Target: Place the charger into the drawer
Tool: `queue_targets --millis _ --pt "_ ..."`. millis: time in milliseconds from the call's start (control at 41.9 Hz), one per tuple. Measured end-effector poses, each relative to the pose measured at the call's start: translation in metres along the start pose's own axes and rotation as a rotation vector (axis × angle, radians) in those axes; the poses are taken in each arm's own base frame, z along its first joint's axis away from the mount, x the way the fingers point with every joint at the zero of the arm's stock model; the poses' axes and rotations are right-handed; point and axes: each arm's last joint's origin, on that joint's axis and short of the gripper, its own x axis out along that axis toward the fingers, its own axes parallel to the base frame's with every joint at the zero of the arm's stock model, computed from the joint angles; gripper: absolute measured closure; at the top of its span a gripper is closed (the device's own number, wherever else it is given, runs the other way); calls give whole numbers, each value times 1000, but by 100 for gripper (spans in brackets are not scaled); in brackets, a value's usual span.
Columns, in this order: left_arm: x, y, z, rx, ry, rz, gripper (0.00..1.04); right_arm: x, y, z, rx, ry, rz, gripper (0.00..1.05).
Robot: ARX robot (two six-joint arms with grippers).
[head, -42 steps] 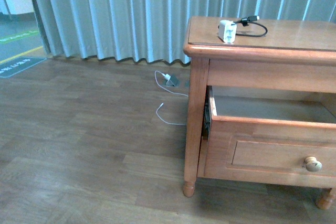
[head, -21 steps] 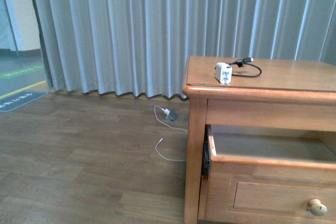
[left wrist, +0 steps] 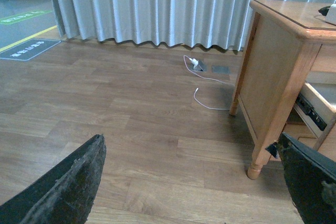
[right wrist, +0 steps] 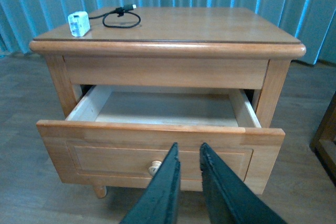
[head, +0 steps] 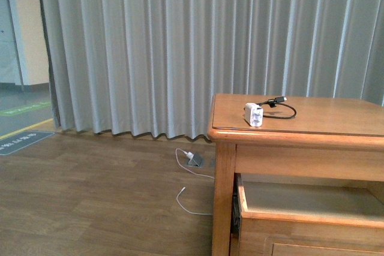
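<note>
The charger [head: 253,114], a small white cube with a looped black cable, lies on top of the wooden nightstand [head: 336,125]; the right wrist view has the charger [right wrist: 79,23] at the top's near left corner. Below the top, the drawer [right wrist: 157,142] is pulled out and nothing shows inside; its round pale knob [right wrist: 154,168] faces my right gripper [right wrist: 189,153], which is shut, empty, and in front of the drawer front. My left gripper [left wrist: 191,148] is open over the floor, beside the nightstand's side. In the front view only the drawer's [head: 300,217] upper edge shows.
A grey curtain [head: 180,46] hangs behind the nightstand. A white charger with a thin white cable [head: 191,166] lies on the wooden floor near a floor socket. A dark furniture edge [right wrist: 325,135] stands beside the nightstand in the right wrist view.
The front view has tilted upward: the nightstand and charger sit lower in frame, the drawer knob has dropped out of view, and more curtain shows.
</note>
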Motion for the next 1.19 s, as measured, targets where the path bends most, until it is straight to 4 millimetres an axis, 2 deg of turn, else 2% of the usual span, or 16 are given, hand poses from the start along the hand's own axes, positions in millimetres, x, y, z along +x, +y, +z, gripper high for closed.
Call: queue_targets --millis 72,143,262,597,620,668,859,978,1074,1193 --pt "0 0 0 0 0 0 6 -3 5 -7 -3 -13 5 104" --pt "0 0 0 0 0 0 6 -5 7 -7 -2 -7 2 103" --pt "0 0 0 0 0 0 6 -6 9 -5 -5 -24 13 82" --pt "0 0 0 0 0 0 6 -6 9 -5 -4 -23 10 9" --pt "0 0 0 0 0 0 6 -6 9 -5 -3 -23 10 6" --pt "0 0 0 0 0 0 6 -6 9 -5 -3 -23 10 8" --pt "0 0 0 0 0 0 6 -6 9 -5 -4 -23 10 8" --pt "2 -2 1 -93 -10 102 6 -6 9 -5 -4 -23 10 8" --pt "6 -8 1 -121 37 96 6 -6 9 -5 -4 -23 10 8" --pt "17 -19 15 -101 74 24 6 -6 9 -5 -4 -23 10 8"
